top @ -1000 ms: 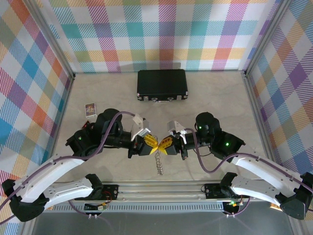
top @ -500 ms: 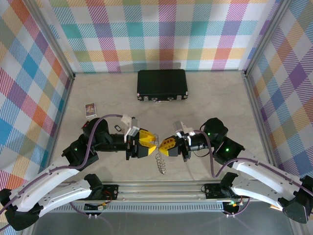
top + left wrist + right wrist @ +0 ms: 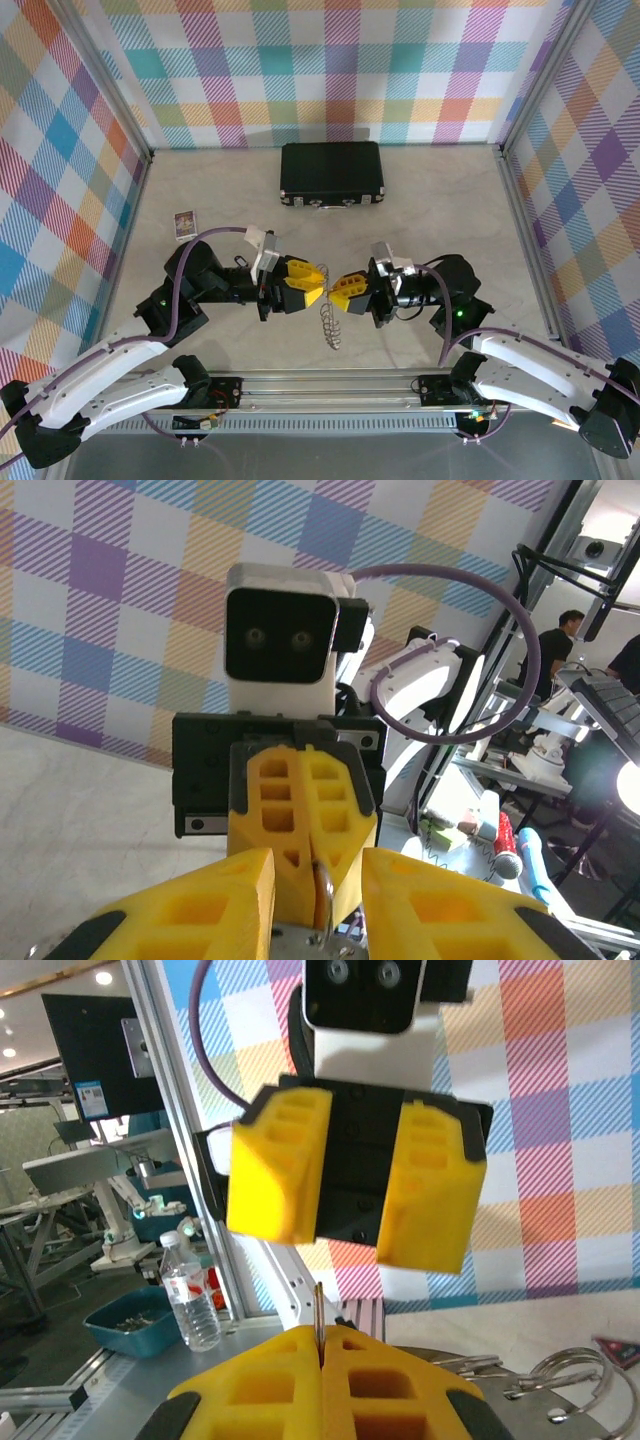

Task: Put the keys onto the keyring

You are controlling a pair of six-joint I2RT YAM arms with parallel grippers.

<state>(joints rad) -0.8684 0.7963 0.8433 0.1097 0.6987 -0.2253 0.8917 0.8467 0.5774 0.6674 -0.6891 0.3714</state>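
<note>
The keys [image 3: 332, 326] hang as a silvery chain below the point where my two grippers meet, near the table's front. My right gripper [image 3: 341, 291] is shut on a thin metal ring [image 3: 318, 1322] at the top of that bunch, and more keys [image 3: 560, 1392] lie beside its fingers. My left gripper [image 3: 308, 287] faces it tip to tip, open. Its yellow fingers [image 3: 215, 900] stand either side of the right gripper's fingertips [image 3: 312, 820] and the ring [image 3: 326, 890], with a gap on both sides. The small black keyring lies on the table behind my left gripper.
A black case [image 3: 331, 172] lies at the back centre of the table. A small card [image 3: 184, 222] lies at the left. Plaid walls close in three sides, and a metal rail [image 3: 330, 385] runs along the front edge.
Both wrists have levelled out and now face each other, their bodies drawn further apart. The left jaws widened, then narrowed a little. The key chain still hangs between the grippers.
</note>
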